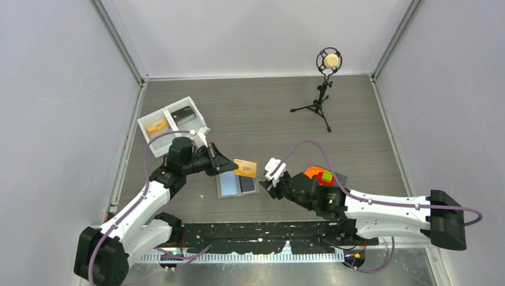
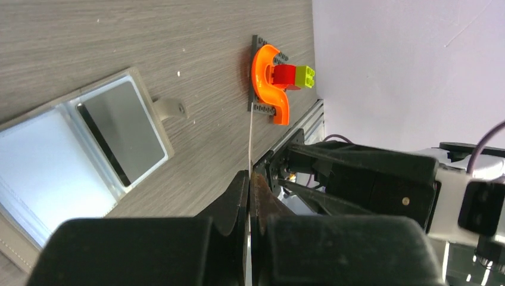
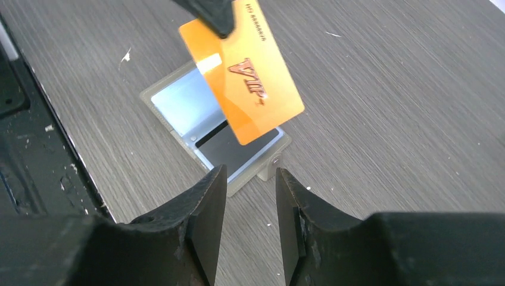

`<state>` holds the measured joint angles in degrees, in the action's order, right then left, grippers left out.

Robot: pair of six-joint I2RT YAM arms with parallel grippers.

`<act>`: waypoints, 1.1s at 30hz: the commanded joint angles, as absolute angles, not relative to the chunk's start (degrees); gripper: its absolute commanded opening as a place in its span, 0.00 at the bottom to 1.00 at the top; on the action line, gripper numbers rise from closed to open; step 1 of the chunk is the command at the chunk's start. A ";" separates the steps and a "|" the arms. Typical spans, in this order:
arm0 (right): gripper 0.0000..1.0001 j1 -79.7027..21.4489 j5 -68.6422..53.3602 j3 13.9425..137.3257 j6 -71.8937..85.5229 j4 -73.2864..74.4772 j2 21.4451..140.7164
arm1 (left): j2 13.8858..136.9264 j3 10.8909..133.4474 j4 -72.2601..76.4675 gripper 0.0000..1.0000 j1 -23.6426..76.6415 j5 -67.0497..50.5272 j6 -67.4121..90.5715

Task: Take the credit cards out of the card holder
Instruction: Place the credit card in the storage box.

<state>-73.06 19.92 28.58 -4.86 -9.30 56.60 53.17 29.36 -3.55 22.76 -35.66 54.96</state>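
The grey card holder [image 1: 237, 186] lies open on the table, with a light blue panel inside [image 3: 181, 101] and a dark grey card [image 3: 235, 149] in its right half. My left gripper [image 1: 229, 165] is shut on the orange card [image 1: 245, 168] and holds it tilted above the holder. In the left wrist view the card shows edge-on as a thin line [image 2: 251, 137] between the closed jaws [image 2: 250, 179]. My right gripper [image 1: 269, 179] is open and empty, well above the table by the holder's right edge, jaws spread [image 3: 250, 185] towards the orange card.
A white two-compartment tray [image 1: 192, 102] at the back left holds an orange item and a dark item. An orange, red and green toy [image 1: 318, 176] sits beside the right arm. A microphone on a tripod [image 1: 324, 89] stands at the back right.
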 commanded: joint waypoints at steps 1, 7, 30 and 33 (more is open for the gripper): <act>0.43 -69.51 13.54 28.29 1.16 -11.86 53.71 | 51.44 28.20 1.93 0.00 22.77 -36.04 51.28; 0.43 -67.43 11.21 29.78 2.94 -11.43 53.98 | 50.71 29.01 -2.61 0.00 22.70 -33.07 48.98; 0.96 -66.29 10.30 30.60 13.09 -13.52 53.27 | 70.24 72.76 -34.92 0.00 -19.90 -34.24 31.86; 0.96 -66.30 9.63 30.28 13.10 -13.67 52.91 | 73.82 75.94 -36.14 0.00 -22.87 -33.79 31.92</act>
